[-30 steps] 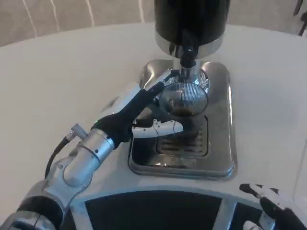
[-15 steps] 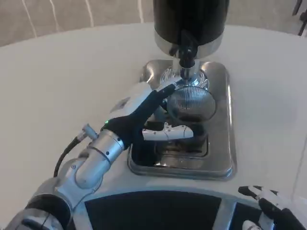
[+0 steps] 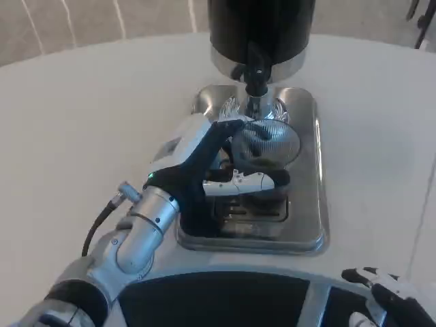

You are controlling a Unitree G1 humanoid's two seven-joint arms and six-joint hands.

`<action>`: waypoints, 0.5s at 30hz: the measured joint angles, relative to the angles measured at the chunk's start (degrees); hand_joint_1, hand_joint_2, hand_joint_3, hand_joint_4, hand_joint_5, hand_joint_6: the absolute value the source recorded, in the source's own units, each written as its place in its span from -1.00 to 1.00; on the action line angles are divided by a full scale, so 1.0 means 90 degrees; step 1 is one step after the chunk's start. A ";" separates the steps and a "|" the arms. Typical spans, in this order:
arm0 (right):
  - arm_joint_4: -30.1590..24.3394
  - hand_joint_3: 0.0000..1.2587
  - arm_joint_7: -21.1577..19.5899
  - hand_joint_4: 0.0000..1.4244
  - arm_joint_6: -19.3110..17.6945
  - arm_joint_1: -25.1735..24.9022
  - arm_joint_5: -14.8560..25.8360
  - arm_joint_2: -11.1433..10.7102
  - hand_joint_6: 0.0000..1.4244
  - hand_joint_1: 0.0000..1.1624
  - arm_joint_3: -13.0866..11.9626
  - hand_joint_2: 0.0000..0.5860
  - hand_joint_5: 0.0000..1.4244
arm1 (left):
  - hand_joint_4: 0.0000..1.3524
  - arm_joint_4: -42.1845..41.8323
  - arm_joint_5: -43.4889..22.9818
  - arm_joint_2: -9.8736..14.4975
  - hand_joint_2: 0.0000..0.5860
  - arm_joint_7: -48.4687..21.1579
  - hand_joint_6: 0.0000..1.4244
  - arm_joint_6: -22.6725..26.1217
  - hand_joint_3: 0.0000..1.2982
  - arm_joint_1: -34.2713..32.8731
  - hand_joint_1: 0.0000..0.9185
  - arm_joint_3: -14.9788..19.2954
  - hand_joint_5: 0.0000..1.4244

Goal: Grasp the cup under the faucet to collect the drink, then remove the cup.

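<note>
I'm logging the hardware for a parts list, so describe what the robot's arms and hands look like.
The left forearm is a silver metal cylinder with ringed segments; a black cable loops out near the wrist, where a small green light glows. The left hand has a white back, a black palm, and fingers in white and black. The right hand shows white and black fingers at the picture's lower edge.

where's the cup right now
In the head view the cup sits at centre, over the steel drip tray, just below the faucet of the black dispenser, with the left hand holding it from the left.
</note>
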 measured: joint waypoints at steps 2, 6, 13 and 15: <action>0.0000 -0.74 -0.0001 -0.93 0.0069 -0.0006 -0.0052 0.0000 -0.97 -1.00 0.0053 0.95 -1.00 | 0.21 0.0000 -0.0029 -0.0017 -0.53 0.0073 0.96 -0.0009 0.11 0.0043 -0.09 0.0041 0.57; 0.0000 -0.71 -0.0003 -0.93 0.0203 -0.0014 -0.0138 0.0000 -0.97 -1.00 0.0117 0.97 -1.00 | 0.38 0.0000 -0.0085 -0.0074 -0.44 0.0126 1.00 -0.0030 0.28 0.0133 -0.03 0.0181 0.72; 0.0013 -0.71 -0.0027 -0.93 0.0539 -0.0106 -0.0206 -0.0115 -0.97 -1.00 0.0235 0.98 -1.00 | 0.66 -0.0004 -0.0166 -0.0111 -0.43 0.0277 1.00 -0.0132 0.52 0.0322 0.12 0.0423 0.97; 0.0023 -0.70 -0.0044 -0.93 0.0630 -0.0246 -0.0188 -0.0244 -0.97 -1.00 0.0212 0.98 -1.00 | 0.69 -0.0015 -0.0165 -0.0099 -0.47 0.0293 1.00 -0.0193 0.53 0.0374 0.13 0.0463 0.98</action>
